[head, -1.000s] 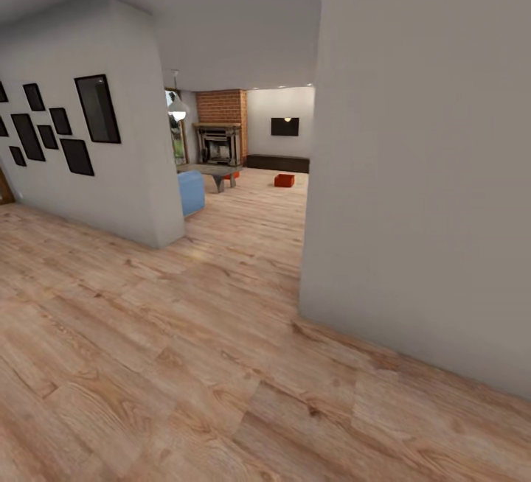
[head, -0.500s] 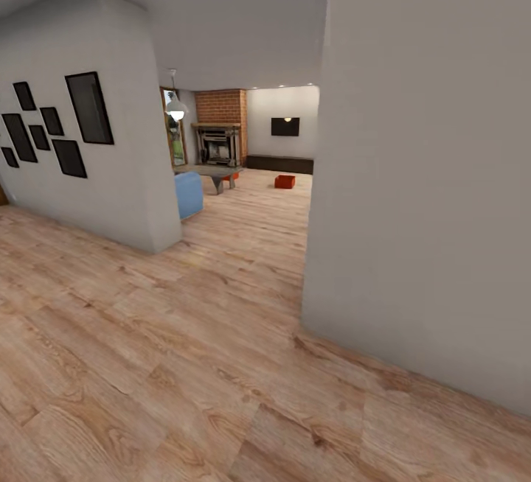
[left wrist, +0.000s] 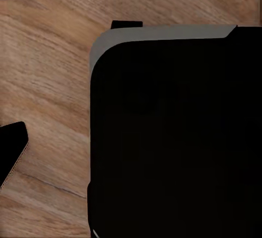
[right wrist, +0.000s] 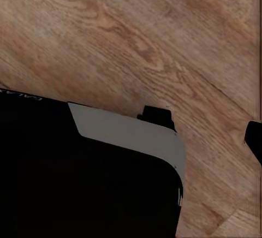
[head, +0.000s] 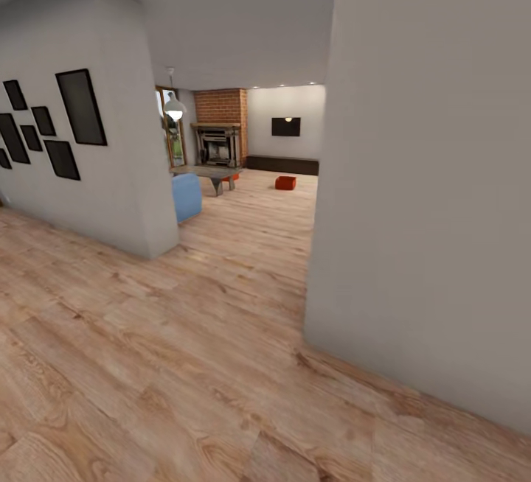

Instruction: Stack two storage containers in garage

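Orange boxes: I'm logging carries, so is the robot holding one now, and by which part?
Nothing is held. One orange box sits on the wood floor far ahead, a second by the low table. The wrist views show floor.

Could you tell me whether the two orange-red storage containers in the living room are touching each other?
Apart. The head view shows one container on open floor, the other by the low table, with bare planks between.

In our left wrist view we see a large matte black body panel [left wrist: 174,140] with rounded corners and a grey bevelled rim along its edge; a small black tab [left wrist: 126,24] juts just beyond that rim, and another black angular piece [left wrist: 12,153] shows apart from it. Our right wrist view shows a like black panel [right wrist: 82,183], grey-rimmed and round-cornered, with a small black tab [right wrist: 157,115].
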Available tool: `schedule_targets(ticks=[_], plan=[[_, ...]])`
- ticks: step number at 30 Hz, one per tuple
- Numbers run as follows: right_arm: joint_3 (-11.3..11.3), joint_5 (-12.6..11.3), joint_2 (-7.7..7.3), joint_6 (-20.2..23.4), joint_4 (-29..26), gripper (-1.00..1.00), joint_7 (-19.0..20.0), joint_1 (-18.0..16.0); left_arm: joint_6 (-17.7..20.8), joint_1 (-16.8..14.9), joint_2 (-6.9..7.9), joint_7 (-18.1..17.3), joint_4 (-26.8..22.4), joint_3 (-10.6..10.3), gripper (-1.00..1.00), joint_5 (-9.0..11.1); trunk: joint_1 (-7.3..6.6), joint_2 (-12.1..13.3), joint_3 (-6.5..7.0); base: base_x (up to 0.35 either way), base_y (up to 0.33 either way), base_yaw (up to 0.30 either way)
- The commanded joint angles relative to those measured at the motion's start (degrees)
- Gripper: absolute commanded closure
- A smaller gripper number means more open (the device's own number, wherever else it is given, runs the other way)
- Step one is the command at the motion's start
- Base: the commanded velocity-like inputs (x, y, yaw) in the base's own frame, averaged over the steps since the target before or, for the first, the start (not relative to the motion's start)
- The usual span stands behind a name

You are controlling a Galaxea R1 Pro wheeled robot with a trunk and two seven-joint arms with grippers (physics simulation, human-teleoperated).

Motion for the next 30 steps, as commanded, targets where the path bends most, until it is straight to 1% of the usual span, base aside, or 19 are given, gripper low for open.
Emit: schedule_targets(ticks=[1,4,9,21,24,30], plan=[[0.4,-0.6,-0.01,-0.3,0.2,-1.00,0.4,-0.1,-0.1,0.0,0.01,0.0,0.0,0.0,-1.00,0.1,0.03,0.0,-0.05,0.322,0.000,0.006],[0.4,-0.5,-0.08,0.1,0.2,-1.00,1.1,0.1,-0.1,0.0,0.03,0.0,0.0,0.0,-1.00,0.1,0.03,0.0,-0.05,0.322,0.000,0.002],[0.5,-0.5,-0.05,0.4,0.3,-1.00,1.2,1.4,-0.1,0.0,0.05,0.0,0.0,0.0,-1.00,0.1,0.03,0.0,-0.05,0.322,0.000,0.000],[0.5,-0.6,0.31,0.4,0.3,-1.00,0.5,1.5,-0.1,0.0,0.05,0.0,0.0,0.0,-1.00,0.1,0.03,0.0,-0.05,0.322,0.000,0.001],[0.5,-0.5,0.40,0.2,0.3,-1.00,0.4,1.5,-0.1,0.0,0.05,0.0,0.0,0.0,-1.00,0.1,0.03,0.0,-0.05,0.322,0.000,0.134],[0.5,-0.5,0.46,0.1,0.3,-1.00,0.3,1.5,-0.1,0.0,0.05,0.0,0.0,0.0,-1.00,0.1,0.03,0.0,-0.05,0.322,0.000,0.253]])
